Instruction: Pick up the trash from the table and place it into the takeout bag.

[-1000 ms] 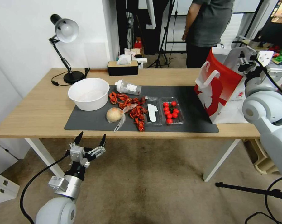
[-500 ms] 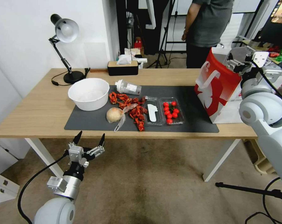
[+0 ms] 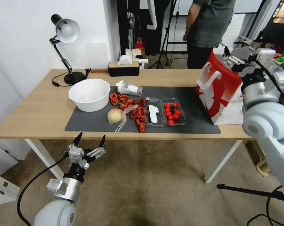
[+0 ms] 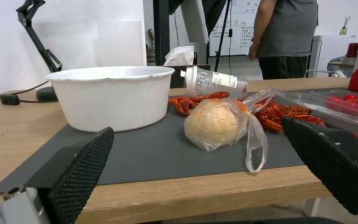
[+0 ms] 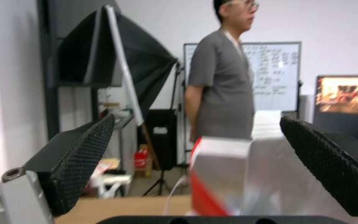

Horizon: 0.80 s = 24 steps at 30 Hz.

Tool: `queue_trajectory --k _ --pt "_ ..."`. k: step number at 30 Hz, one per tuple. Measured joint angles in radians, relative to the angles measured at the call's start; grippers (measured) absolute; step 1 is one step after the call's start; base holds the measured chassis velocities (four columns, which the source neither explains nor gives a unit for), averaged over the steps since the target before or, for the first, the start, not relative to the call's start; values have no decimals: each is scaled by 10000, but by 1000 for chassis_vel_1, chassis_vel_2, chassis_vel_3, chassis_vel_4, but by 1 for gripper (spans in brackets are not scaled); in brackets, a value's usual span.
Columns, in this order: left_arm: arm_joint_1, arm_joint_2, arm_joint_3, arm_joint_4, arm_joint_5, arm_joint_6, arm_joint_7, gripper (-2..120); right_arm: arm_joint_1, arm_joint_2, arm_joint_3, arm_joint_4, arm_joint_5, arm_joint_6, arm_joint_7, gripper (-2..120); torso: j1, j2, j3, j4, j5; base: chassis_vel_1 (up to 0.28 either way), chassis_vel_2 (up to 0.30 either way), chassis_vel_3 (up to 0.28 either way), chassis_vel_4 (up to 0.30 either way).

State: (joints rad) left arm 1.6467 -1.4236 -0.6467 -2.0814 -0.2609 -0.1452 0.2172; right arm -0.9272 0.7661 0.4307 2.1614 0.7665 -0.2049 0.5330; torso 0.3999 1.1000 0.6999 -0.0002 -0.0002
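Trash remains on surface [image 3: 38, 106]: bowl [image 3: 89, 94], bottle [image 3: 129, 88], bagged lump [image 3: 115, 115]. We see right gripper [image 3: 234, 58] spread empty above bag [image 3: 222, 91]; left gripper [image 3: 89, 142] spread, parked in front of near surface edge.

I see a lamp [image 3: 66, 34] at the far left corner, a tissue box [image 3: 123, 67] along the back edge, and a tomato tray [image 3: 172, 112] on the mat.

Counted on the table [image 3: 38, 106]: one white bowl [image 3: 89, 94], one clear bottle [image 3: 128, 88], one bagged beige lump [image 3: 115, 115], one red-scrap pile [image 3: 132, 108], two clear trays [image 3: 164, 115], one takeout bag [image 3: 218, 88], one lamp [image 3: 65, 47], one tissue box [image 3: 123, 68]. Two grippers [image 3: 89, 142] are seen.
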Motion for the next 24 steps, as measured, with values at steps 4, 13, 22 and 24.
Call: queue_trajectory --k 4,13,22,24 --pt "27 6 -17 0 0 -25 1 100 -742 258 130 246 -69 167 -264 100 0 0 0 3 1 0 0 0 0" --pt "109 29 -99 -66 -83 -89 3 100 -3363 1215 584 647 -821 1756 -1061 100 2 0 -1 1 0 0 0 0 0" --pt "151 39 -35 39 -116 -224 14 100 -6338 3014 148 412 -2560 4179 -2339 100 1 0 -1 1 3 0 0 0 0" --pt "156 41 -16 49 -115 -228 15 100 -6627 3157 -26 276 -2825 4560 -2443 100 0 0 0 1 0 0 0 0 0"
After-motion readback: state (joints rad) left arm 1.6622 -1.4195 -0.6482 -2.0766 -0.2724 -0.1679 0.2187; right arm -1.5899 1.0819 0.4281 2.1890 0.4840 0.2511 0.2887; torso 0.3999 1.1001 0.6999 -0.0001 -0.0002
